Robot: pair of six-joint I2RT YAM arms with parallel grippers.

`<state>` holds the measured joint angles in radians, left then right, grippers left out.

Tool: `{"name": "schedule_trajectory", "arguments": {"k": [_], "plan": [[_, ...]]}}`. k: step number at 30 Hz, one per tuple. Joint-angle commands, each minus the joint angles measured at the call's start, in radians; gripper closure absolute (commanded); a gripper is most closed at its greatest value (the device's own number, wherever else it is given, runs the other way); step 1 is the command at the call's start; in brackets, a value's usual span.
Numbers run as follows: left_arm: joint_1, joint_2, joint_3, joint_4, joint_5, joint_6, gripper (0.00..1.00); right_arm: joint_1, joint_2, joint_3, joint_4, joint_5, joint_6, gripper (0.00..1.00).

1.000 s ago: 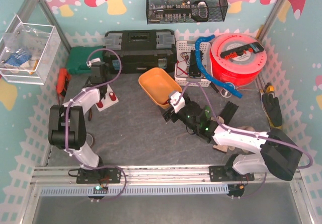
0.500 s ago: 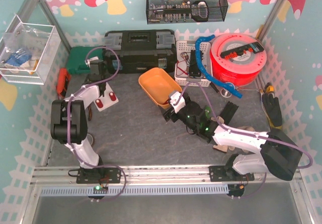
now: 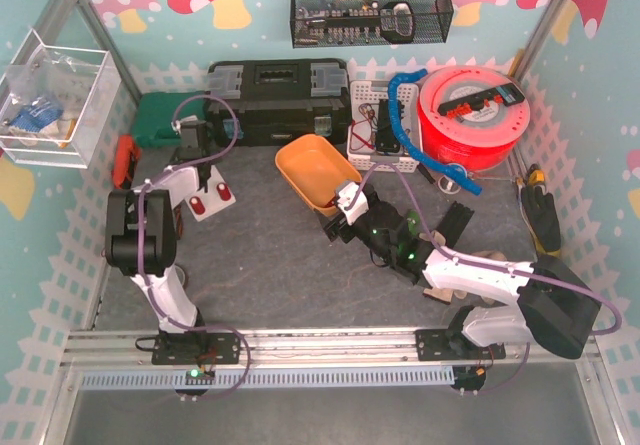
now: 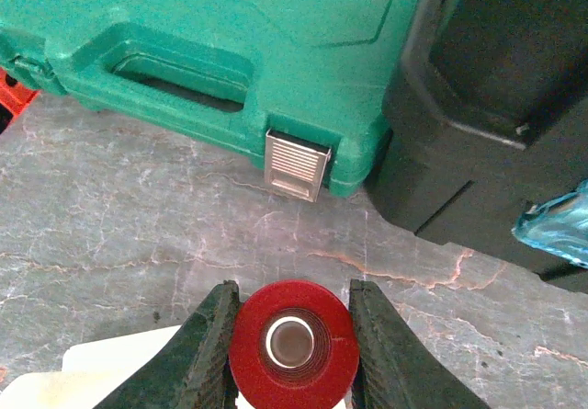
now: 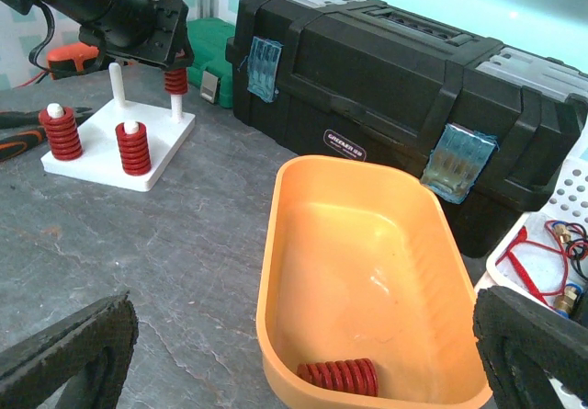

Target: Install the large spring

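Note:
My left gripper (image 4: 294,287) is shut on a red spring (image 4: 323,374), seen end-on between the dark fingers. In the right wrist view that left gripper (image 5: 171,60) holds the spring (image 5: 175,81) on the back right peg of a white peg base (image 5: 101,163). Two more red springs (image 5: 61,133) (image 5: 133,148) sit on the front pegs, and one back peg (image 5: 117,80) is bare. My right gripper (image 5: 303,331) is open above the orange bin (image 5: 276,271), where another red spring (image 5: 338,375) lies on its side. I cannot tell which spring is the large one.
A green case (image 4: 230,51) and a black toolbox (image 5: 395,69) stand behind the peg base. The top view shows the orange bin (image 3: 300,155), a white basket (image 3: 362,155), a red spool (image 3: 472,115) and pliers (image 5: 18,133) at the left.
The left arm's elbow has swung up and back while its gripper stayed over the peg base, shut on the spring. The right arm has not moved.

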<state>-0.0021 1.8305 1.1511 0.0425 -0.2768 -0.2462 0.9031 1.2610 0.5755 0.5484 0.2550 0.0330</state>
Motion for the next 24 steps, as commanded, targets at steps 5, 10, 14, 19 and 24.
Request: {"name": "schedule_trajectory", "arguments": {"k": [5, 10, 14, 19, 24], "plan": [[0.01, 0.032, 0.038, 0.024, 0.014, 0.009, 0.9, 0.002, 0.005, -0.003, 0.007, 0.01, -0.012, 0.01], [0.012, 0.031, 0.042, 0.016, 0.017, 0.004, 0.78, 0.002, 0.006, -0.003, 0.006, 0.018, -0.012, 0.01], [0.012, 0.021, 0.04, 0.0, 0.019, -0.009, 0.7, 0.002, 0.002, -0.004, 0.007, 0.022, -0.012, 0.01], [0.013, -0.034, 0.034, -0.052, 0.057, -0.018, 0.48, 0.002, -0.001, -0.003, 0.01, 0.02, -0.002, 0.01], [0.013, -0.163, 0.0, -0.141, 0.101, -0.035, 0.31, 0.001, -0.04, 0.005, -0.009, -0.018, 0.03, 0.01]]}}
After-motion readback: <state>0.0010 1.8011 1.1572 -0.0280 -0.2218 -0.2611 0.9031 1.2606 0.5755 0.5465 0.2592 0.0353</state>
